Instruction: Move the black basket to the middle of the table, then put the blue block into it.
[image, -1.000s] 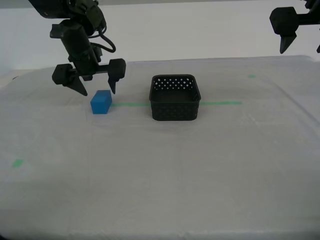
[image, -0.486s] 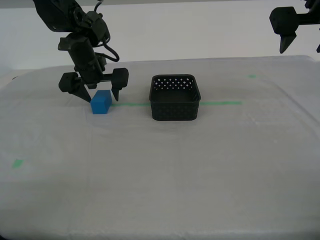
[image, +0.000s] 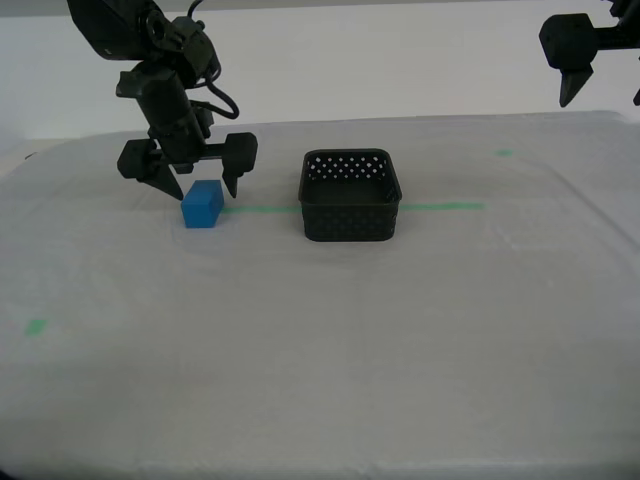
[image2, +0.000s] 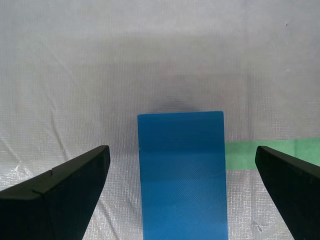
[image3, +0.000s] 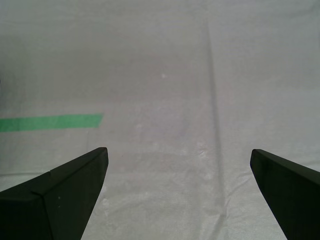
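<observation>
While spread wide above the one small bright-blue rectangular block (image: 203, 204), my second gripper (image: 193, 182) gripped nothing, one fingertip (image: 166, 182) on each side of the block and clear of it. Seen likewise in the second wrist view: block (image2: 182, 175) between the two dark fingers (image2: 60, 200), gaps on both sides, gripper (image2: 182, 200) empty. Raised high over the table's far edge, toward the exterior view's right, my first gripper (image: 600, 95) also stood wide open and empty; in the first wrist view (image3: 180, 200) only cloth and a strip of green tape (image3: 50, 122) below.

Counted: one blue block, one small squarish black plastic basket (image: 350, 195) with perforated walls and rounded corners, two grippers. Basket upright near the middle of the table (image: 320, 350), on the thin green tape line (image: 440, 207), nothing inside it. Block resting on the cloth near the same line, well apart from the basket, toward the table's end at the exterior view's left.

Table covered in whitish-grey cloth, slightly wrinkled; two small green tape bits, one toward the near edge (image: 36, 326), one toward the far edge (image: 503, 153). Plain pale wall (image: 400, 60) behind.
</observation>
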